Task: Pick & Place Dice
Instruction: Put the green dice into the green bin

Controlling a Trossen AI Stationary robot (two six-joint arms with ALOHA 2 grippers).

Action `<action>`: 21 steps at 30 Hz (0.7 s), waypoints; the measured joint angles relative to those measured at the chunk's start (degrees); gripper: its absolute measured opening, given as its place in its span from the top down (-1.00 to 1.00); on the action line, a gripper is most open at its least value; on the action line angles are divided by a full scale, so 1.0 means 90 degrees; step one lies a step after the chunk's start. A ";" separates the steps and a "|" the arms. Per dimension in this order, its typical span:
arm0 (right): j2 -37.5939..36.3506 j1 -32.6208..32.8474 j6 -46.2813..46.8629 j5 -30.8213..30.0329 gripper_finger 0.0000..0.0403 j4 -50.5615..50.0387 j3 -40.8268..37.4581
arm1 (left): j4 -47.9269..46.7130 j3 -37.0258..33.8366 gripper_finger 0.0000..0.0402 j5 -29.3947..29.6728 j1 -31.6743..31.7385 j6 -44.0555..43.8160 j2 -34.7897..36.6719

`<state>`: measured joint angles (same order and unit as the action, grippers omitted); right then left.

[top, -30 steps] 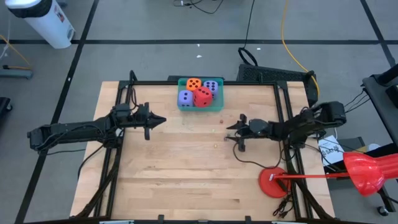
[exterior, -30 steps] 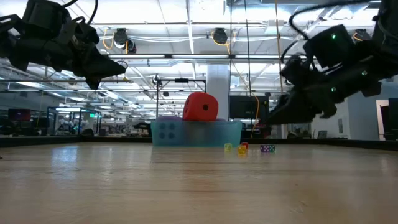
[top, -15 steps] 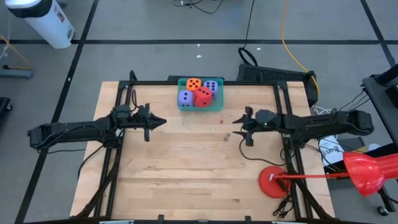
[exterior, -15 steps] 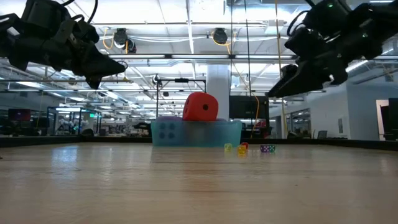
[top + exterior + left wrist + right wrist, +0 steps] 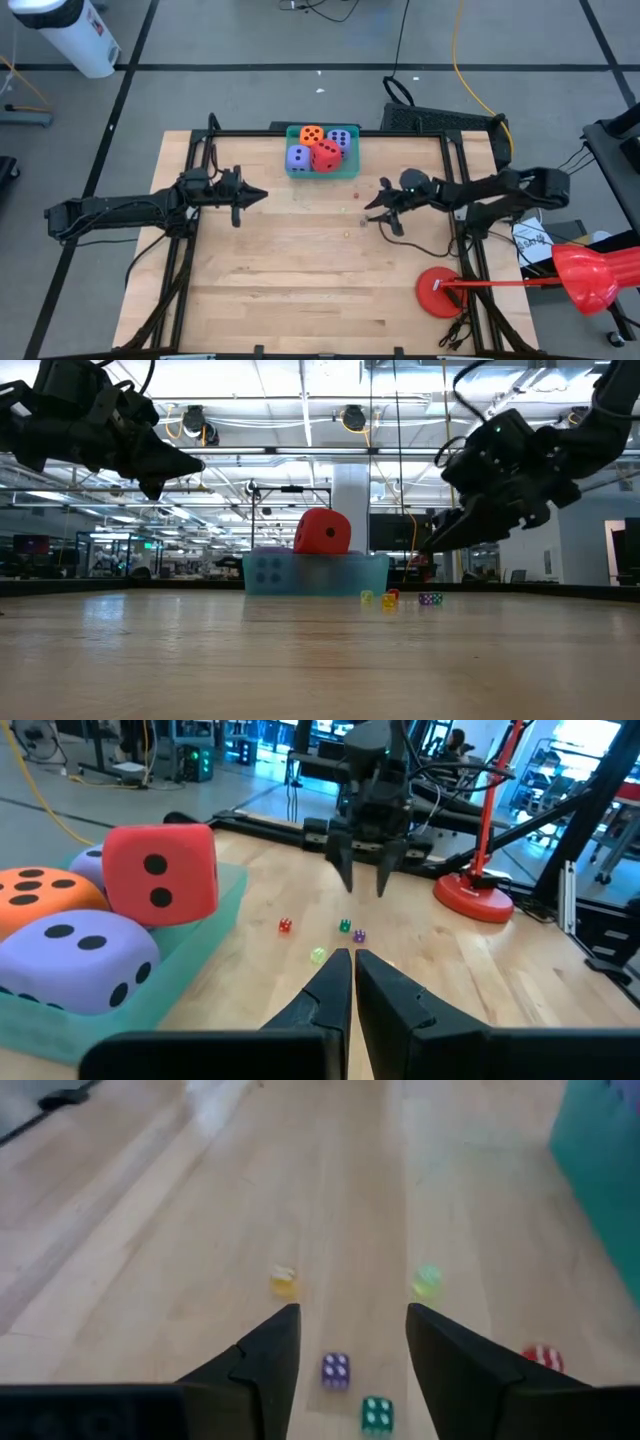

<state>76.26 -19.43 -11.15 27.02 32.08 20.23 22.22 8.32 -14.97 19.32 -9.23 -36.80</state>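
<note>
right fingers [image 5: 345, 1355] apart, empty, above tiny dice [image 5: 335, 1369] | left fingers [image 5: 347, 982] together, empty

Matt foam-like dice [image 5: 327, 155] above smooth wooden table [image 5: 300, 270].

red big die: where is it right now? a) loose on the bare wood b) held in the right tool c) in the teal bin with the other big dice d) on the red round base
c: the red die sits in the teal bin beside the orange die and two purple dice, with neither tool touching it.
</note>
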 joint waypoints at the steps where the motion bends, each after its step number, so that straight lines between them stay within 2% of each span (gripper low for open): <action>1: 0.0072 -0.0014 0.0084 -0.0100 0.10 -0.0017 0.0000 | -0.0015 0.0000 0.87 0.0000 -0.0016 -0.0001 0.0000; 4: 0.0264 -0.0046 0.0344 -0.0534 0.03 -0.0032 -0.0002 | -0.0024 0.0000 0.87 -0.0002 -0.0091 0.0000 0.0001; 10: 0.0660 -0.0006 0.0469 -0.0670 -0.03 -0.0064 -0.0005 | -0.0020 0.0000 0.87 -0.0002 -0.0225 0.0012 0.0002; 14: 0.1059 0.0182 0.0322 -0.0698 -0.01 0.0077 -0.0003 | -0.0017 0.0000 0.87 -0.0002 -0.0255 0.0017 0.0002; 21: 0.1330 0.0425 0.0172 -0.1292 0.10 0.0305 -0.0002 | -0.0012 0.0000 0.87 0.0000 -0.0251 0.0027 0.0001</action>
<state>88.23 -15.60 -9.61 15.39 34.82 20.21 22.12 8.32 -14.96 17.06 -8.99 -36.79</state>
